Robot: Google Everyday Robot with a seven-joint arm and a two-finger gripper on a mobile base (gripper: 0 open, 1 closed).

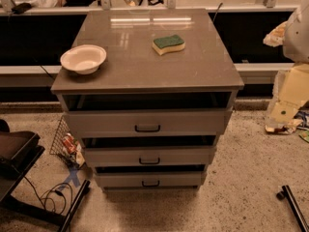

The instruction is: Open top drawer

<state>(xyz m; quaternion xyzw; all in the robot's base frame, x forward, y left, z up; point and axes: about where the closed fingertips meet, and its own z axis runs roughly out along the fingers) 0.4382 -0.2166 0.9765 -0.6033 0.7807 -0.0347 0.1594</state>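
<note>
Grey cabinet (145,69) on a speckled floor, with the gripper at the right edge of this view.

The top drawer (106,122) sits right under the cabinet's top, its wide front facing me with a dark gap above it. The two lower drawers (111,156) step back beneath. A white bowl (83,58) rests at the top's left edge, and a green-and-yellow sponge (168,44) lies right of centre, well apart from the bowl. The drawer's dark handle (147,128) is untouched. I can't tell whether the claw is released or clenched.

Glossy cabinet top (145,69), matt top drawer (193,122) front.
</note>
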